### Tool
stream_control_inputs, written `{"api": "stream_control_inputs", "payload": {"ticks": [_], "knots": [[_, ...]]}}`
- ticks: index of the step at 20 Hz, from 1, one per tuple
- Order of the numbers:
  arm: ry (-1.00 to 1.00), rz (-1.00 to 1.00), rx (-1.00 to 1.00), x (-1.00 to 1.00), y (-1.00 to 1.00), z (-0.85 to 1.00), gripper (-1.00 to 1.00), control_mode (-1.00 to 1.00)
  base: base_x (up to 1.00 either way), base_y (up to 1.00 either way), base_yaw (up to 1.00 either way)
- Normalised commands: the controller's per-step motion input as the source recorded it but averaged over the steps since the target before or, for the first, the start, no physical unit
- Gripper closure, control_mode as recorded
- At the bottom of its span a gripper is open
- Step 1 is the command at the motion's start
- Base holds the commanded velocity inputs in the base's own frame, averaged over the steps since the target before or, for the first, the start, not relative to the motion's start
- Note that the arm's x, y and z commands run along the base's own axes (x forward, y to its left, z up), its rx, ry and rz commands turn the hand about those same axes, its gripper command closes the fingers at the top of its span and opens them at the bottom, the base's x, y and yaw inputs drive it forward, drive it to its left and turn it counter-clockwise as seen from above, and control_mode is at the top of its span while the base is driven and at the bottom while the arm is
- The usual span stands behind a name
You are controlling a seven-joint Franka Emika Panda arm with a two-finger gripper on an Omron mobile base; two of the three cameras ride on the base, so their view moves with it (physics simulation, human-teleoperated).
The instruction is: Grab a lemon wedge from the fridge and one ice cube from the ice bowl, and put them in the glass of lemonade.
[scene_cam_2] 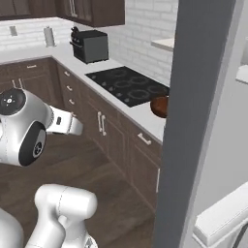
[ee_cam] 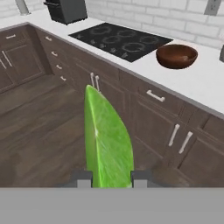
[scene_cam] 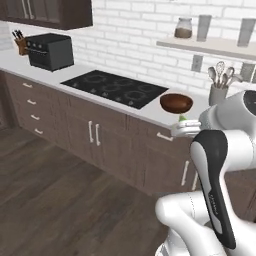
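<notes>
My gripper (ee_cam: 107, 177) is shut on the lemon wedge (ee_cam: 107, 140), a yellow-green slice that stands up between the two dark fingertips. From the left base view the gripper (scene_cam: 183, 123) hovers at the counter's front edge, with a bit of the wedge (scene_cam: 182, 119) showing above it. Just beyond it on the white counter sits the reddish-brown ice bowl (scene_cam: 176, 102) (ee_cam: 176, 55) (scene_cam_2: 159, 105). No ice cube can be made out inside it. The tall grey fridge door (scene_cam_2: 198, 121) stands close on the right. The glass of lemonade is out of view.
A black cooktop (scene_cam: 114, 87) lies left of the bowl, with a black toaster oven (scene_cam: 50, 51) farther left. A grey utensil cup (scene_cam: 218, 93) stands behind the bowl, under a shelf (scene_cam: 210, 46) holding a jar and glasses. Dark lower cabinets (ee_cam: 148, 109) front the counter.
</notes>
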Motion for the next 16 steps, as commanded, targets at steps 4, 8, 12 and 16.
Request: {"api": "stream_control_inputs", "payload": {"ticks": [4, 8, 12, 16], "knots": [[0.0, 0.0, 0.0, 0.0, 0.0, 0.0, 1.0, 1.0, 0.71, 0.0, -0.05], [0.0, 0.0, 0.0, 0.0, 0.0, 0.0, 1.0, 1.0, 0.43, 0.0, -0.22], [0.0, 0.0, 0.0, 0.0, 0.0, 0.0, 1.0, 1.0, 0.41, 0.0, -0.3], [0.0, 0.0, 0.0, 0.0, 0.0, 0.0, 1.0, 1.0, 0.5, 0.0, -0.44]]}}
